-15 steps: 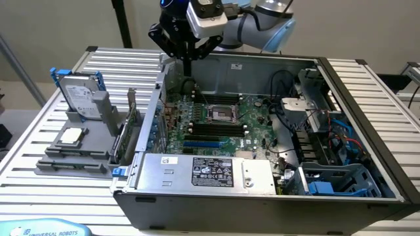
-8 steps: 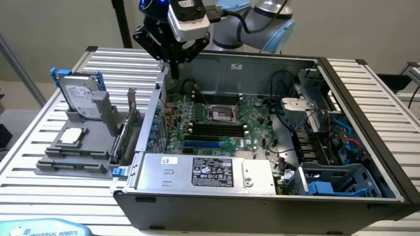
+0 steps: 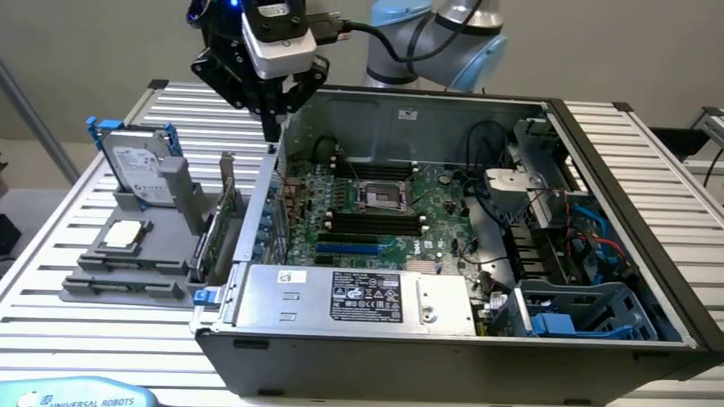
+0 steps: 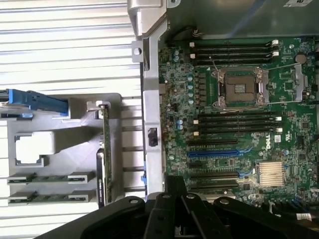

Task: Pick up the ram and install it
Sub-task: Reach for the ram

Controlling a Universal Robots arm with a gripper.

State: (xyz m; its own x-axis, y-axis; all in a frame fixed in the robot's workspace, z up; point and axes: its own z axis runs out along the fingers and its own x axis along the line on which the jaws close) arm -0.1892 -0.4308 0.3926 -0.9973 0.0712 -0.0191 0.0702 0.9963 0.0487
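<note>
Black two-finger gripper (image 4: 174, 185): jaws shut, nothing held, poised over the side wall of the open grey metal computer case (image 3: 453, 369). Ram (image 4: 50, 178), a long thin green stick: lying flat in a grey plastic holder (image 4: 75, 147) outside that case wall, well apart from the gripper. Step judged: pick-up not begun; a grasp calls for parted jaws squared to the stick.

Exterior view, your clock: case (image 3: 453, 123) dead centre, motherboard (image 3: 436, 191) inside, power supply (image 3: 362, 297) at its 6. Holder (image 4: 75, 149) at case's 9. On it you've got hard drive (image 3: 142, 165) standing at 12, ram (image 4: 50, 178) lying at 6, card (image 4: 106, 149) upright at 3, just beside case wall.
</note>
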